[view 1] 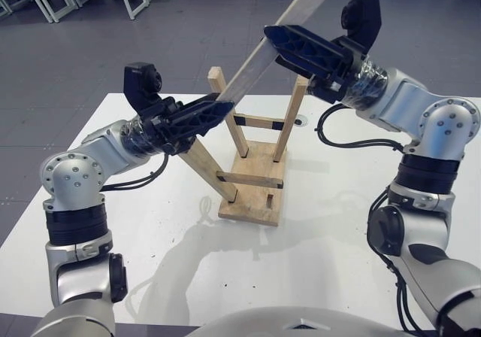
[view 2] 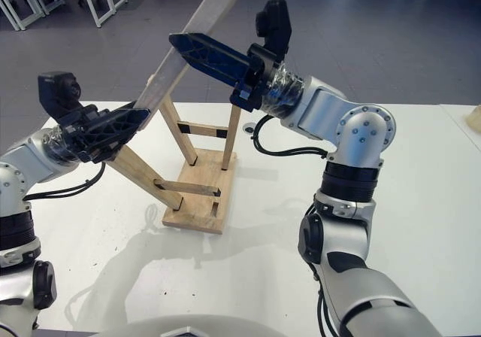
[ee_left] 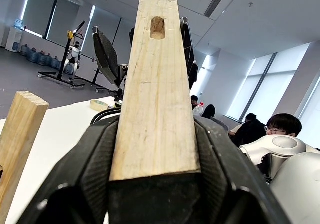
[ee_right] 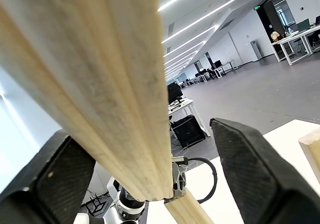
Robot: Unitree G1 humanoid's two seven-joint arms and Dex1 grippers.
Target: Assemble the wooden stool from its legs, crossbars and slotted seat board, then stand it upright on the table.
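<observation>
A white table [view 1: 338,224] holds a part-built stool lying upside down near its middle. The pale rectangular slotted wooden seat board [view 1: 254,209] lies flat on the table. Three pale square wooden legs [view 1: 230,115] stand up from it, joined by thin wooden crossbars [view 1: 259,121] with dark ends.

A fourth long pale wooden leg [view 1: 289,21] is held in the air above the stool, slanting from low on the left to high on the far right. A slot is cut into one face.

The black two-fingered left gripper [view 1: 218,111] pinches the low end of this leg, with its fingers [ee_left: 90,169] pressed against both sides. The black two-fingered right gripper [view 1: 272,36] sits higher up the leg. Its fingers [ee_right: 250,159] are spread around the wood, with a gap on one side.
</observation>
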